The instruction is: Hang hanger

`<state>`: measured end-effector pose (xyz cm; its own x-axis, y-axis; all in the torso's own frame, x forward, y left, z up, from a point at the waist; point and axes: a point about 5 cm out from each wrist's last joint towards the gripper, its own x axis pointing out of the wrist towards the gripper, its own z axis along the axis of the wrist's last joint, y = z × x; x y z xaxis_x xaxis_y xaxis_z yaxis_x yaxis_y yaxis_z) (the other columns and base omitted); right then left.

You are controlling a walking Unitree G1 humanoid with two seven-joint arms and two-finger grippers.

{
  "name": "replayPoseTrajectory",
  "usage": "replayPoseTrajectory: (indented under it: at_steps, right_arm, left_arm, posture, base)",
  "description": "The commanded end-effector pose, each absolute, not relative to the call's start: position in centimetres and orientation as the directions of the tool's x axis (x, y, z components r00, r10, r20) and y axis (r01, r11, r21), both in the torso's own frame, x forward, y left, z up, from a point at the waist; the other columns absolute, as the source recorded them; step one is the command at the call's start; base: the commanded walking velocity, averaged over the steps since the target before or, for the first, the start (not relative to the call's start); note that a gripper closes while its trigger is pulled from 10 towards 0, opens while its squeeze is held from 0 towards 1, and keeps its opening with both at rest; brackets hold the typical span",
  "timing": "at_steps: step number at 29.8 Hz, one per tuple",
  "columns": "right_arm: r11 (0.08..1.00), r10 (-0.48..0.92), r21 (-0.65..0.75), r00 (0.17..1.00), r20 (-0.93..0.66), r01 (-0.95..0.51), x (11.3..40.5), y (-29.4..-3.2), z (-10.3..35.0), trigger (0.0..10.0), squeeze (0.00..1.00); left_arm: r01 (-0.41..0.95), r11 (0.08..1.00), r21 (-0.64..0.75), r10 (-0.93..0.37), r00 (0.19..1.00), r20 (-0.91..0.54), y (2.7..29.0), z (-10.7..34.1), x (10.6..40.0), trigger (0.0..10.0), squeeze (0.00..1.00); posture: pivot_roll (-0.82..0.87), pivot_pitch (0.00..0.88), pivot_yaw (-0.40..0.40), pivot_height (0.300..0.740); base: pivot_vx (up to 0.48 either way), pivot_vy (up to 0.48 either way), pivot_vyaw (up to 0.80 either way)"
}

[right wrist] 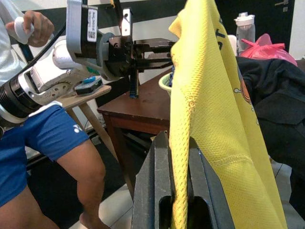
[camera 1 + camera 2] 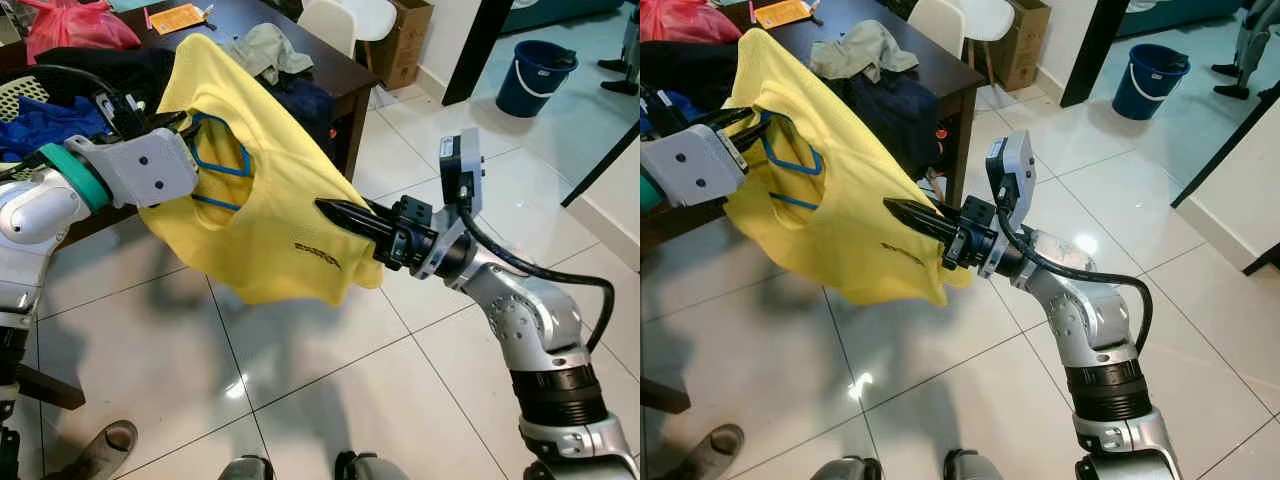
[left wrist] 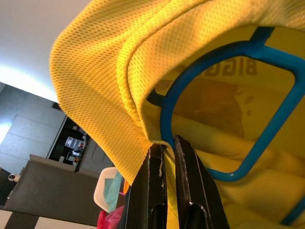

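The left gripper [image 3: 164, 143] is clamped tight, its two black fingers [image 3: 155, 181] pressed together on the yellow shirt [image 2: 270, 190] right where the cloth folds over the blue hanger [image 2: 222, 165], so fabric and hanger frame appear pinched together. The right gripper [image 1: 174, 143] is likewise closed, grasping the shirt's shoulder or sleeve edge between its fingers, to the right of and nearer than the left one. Between the two grips the shirt is stretched in the air, its long axis running from the far left, at the hanger, down to the near right, at the shoulder or sleeve edge. The hanger sits inside the neck opening, just beyond the left jaws, so the left arm is the one carrying it; where its hook points cannot be made out. Behind the shirt stands a dark table [image 2: 330, 75] piled with clothes, and a person's leg [image 1: 71, 157] shows beside it. No rail to hang on can be seen.
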<state>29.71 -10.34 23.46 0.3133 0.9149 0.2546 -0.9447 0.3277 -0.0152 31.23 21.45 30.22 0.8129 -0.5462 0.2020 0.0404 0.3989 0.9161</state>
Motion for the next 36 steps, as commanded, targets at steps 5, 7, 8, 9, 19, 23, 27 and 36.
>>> replayPoseTrajectory:
  at_steps: [5,7,8,9,19,23,27,36]
  right_arm:
    - [0.339,0.914,-0.031,0.321,0.247,-0.94,29.7,-10.3,23.2,10.0,0.0]
    - [0.35,0.912,-0.035,0.332,0.241,-0.936,29.8,-10.3,23.1,10.0,0.0]
    - [0.358,0.91,-0.038,0.339,0.237,-0.933,30.0,-10.3,23.1,10.0,0.0]
    - [0.358,0.91,-0.038,0.339,0.237,-0.933,30.0,-10.3,23.1,10.0,0.0]
    - [0.418,0.895,-0.079,0.395,0.206,-0.905,30.7,-10.3,22.6,10.0,0.0]
    - [0.434,0.887,-0.089,0.409,0.212,-0.896,30.9,-10.1,22.6,10.0,0.0]
    - [0.434,0.886,-0.085,0.407,0.223,-0.897,30.9,-10.2,22.8,10.0,0.0]
    - [0.431,0.883,-0.077,0.402,0.243,-0.899,30.8,-10.4,23.0,10.0,0.0]
  left_arm:
    - [0.023,0.405,0.914,-0.571,0.787,0.233,21.3,31.8,30.0,0.0,0.0]
    - [0.038,0.403,0.914,-0.591,0.774,0.229,20.9,32.0,29.7,0.0,0.0]
    - [0.048,0.402,0.914,-0.606,0.763,0.226,20.5,32.1,29.3,0.0,0.0]
    - [0.048,0.402,0.914,-0.606,0.763,0.226,20.5,32.1,29.3,0.0,0.0]
    - [0.197,0.371,0.908,-0.685,0.718,0.124,19.1,31.8,27.7,2.6,0.0]
    - [0.129,0.357,0.925,-0.614,0.779,0.128,20.2,31.9,28.5,10.0,0.0]
    - [0.129,0.358,0.925,-0.584,0.804,0.114,20.9,31.4,29.1,10.0,1.0]
    - [0.111,0.339,0.934,-0.548,0.83,0.101,21.5,30.9,29.1,10.0,1.0]
  posture:
    - [0.09,0.093,0.045,0.74]
    - [0.09,0.094,0.045,0.74]
    - [0.09,0.094,0.045,0.74]
    - [0.09,0.094,0.045,0.74]
    - [0.09,0.094,0.043,0.74]
    - [0.09,0.09,0.047,0.74]
    - [0.09,0.087,0.049,0.74]
    - [0.09,0.082,0.051,0.74]
  base:
    - [0.0,0.0,0.0]
    - [0.0,0.0,0.0]
    - [0.0,0.0,0.0]
    - [0.0,0.0,0.0]
    - [0.0,0.0,0.0]
    - [0.0,0.0,0.0]
    - [0.0,0.0,0.0]
    - [0.0,0.0,0.0]
